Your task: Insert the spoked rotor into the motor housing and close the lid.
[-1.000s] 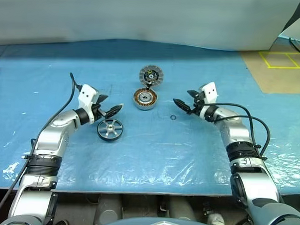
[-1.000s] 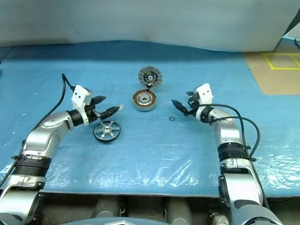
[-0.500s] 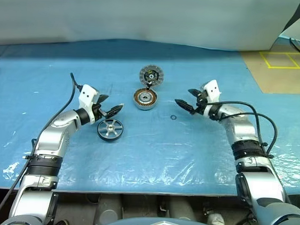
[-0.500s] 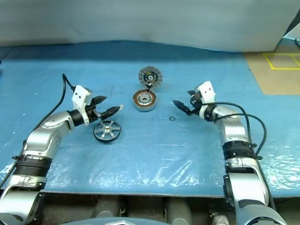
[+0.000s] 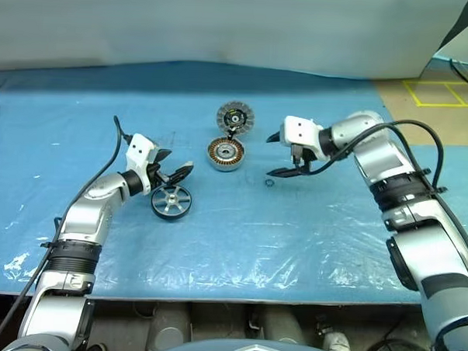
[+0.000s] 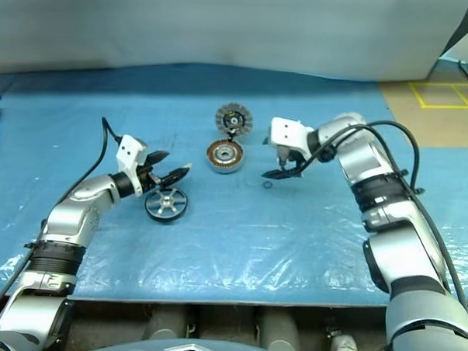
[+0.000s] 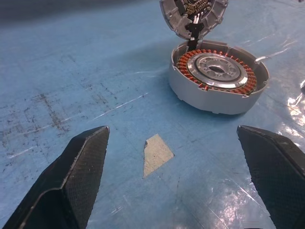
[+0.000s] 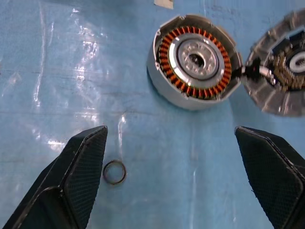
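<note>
Rotor: spoked rotor (image 5: 171,201) lies flat on the blue-covered bench (image 5: 239,246), toward the near edge, left of middle; nothing holds it.
Housing: motor housing (image 5: 226,154) sits mid-bench, farther from the near edge than the rotor, copper windings up, cavity empty.
Lid: lid (image 5: 236,116) stands tipped open at the housing's far side, joined to it, inner face showing.
Key relation: rotor lies just under and beside the left hand (image 5: 174,168); the housing is beyond it, toward the far edge and to the right. The left arm is clearly nearer the rotor.
Left hand: fingers spread wide, empty, pointing toward the housing.
Right hand: right hand (image 5: 284,156) hovers just right of the housing, fingers wide apart, holding nothing.
Stray part: small ring (image 8: 114,171) on the bench below the right hand.
Judgement: pick-up of the rotor not yet begun.
</note>
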